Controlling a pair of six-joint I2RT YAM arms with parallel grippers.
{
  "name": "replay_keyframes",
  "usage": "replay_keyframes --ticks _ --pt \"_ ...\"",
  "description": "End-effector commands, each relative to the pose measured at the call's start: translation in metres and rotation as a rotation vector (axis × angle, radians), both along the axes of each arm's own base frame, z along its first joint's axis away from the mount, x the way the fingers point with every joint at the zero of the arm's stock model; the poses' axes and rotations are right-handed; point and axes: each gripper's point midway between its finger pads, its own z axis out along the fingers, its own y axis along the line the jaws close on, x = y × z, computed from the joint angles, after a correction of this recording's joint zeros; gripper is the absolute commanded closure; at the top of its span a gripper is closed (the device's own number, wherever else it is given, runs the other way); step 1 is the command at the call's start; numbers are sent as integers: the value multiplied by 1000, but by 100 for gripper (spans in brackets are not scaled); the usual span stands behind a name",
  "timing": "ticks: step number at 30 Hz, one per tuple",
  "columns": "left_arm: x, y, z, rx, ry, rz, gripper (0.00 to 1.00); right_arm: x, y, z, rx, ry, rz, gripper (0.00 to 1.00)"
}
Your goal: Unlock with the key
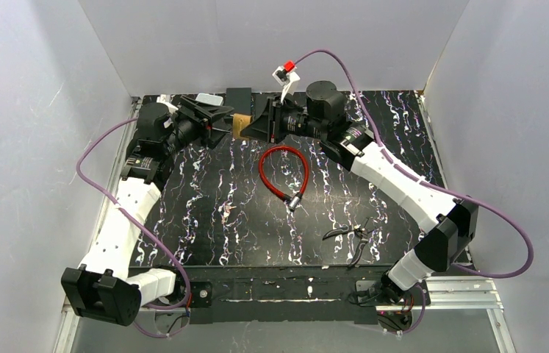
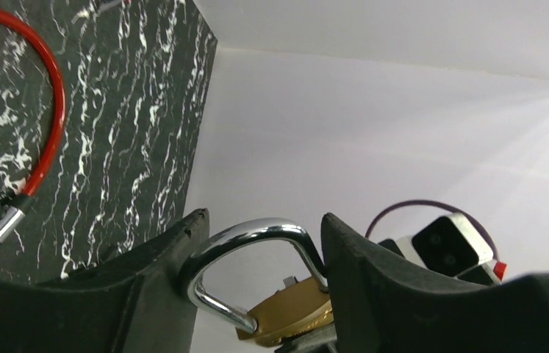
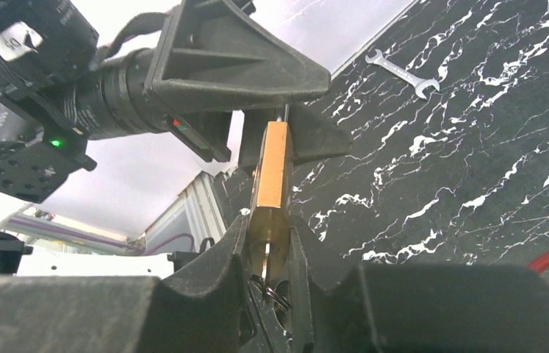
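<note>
surface: black desk [image 1: 205, 220] with white marble-like streaks, flat, taking up most of the floor of the cell
room: plain white walls [image 1: 29, 147] on the left, right and far sides; metal rail along the near edge by my arm bases
arms: 2, both mine, reaching in to meet at the far middle of the desk
padlock: 1, brass [image 3: 273, 169], up off the desk between my two pincers, seen edge-on from the right wrist
shackle: 1, silver [image 2: 256, 229], pointing toward my left arm
left pincer: [image 2: 260, 246] partly open, and the shackle spans the gap; one finger [image 2: 161, 272] touches its outer bend, the other [image 2: 374, 279] touches its straight leg
right pincer: [image 3: 266, 228] nearly closed, clamped flat on both faces of the brass body at its near end
key: can't tell; only a dark wire ring [image 3: 277, 294] shows low between my right fingers
cable lock: 1, red loop [image 1: 283, 148] with a metal end, flat on the desk just near of the padlock, touching neither pincer
pliers: 1 pair [image 1: 356, 237], dark handles, lying near-right on the desk, well apart from the padlock
wrench: 1, small, silver, open-ended [image 3: 403, 71], flat on the desk beyond my left pincer
</note>
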Motion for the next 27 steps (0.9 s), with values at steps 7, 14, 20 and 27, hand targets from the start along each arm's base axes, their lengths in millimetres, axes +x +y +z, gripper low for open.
replay_keyframes --ticks 7,14,20,27 --pt "-6 -7 -9 9 51 -47 64 -1 -9 70 68 -374 4 99" --pt "-12 -13 -21 -5 121 -92 64 4 -11 68 29 -468 -19 99" --pt "-17 -23 -14 -42 178 -168 52 6 -6 46 -114 -567 -27 99" --pt "-22 -22 -4 -60 194 -170 36 5 -6 22 -275 -674 -37 99"
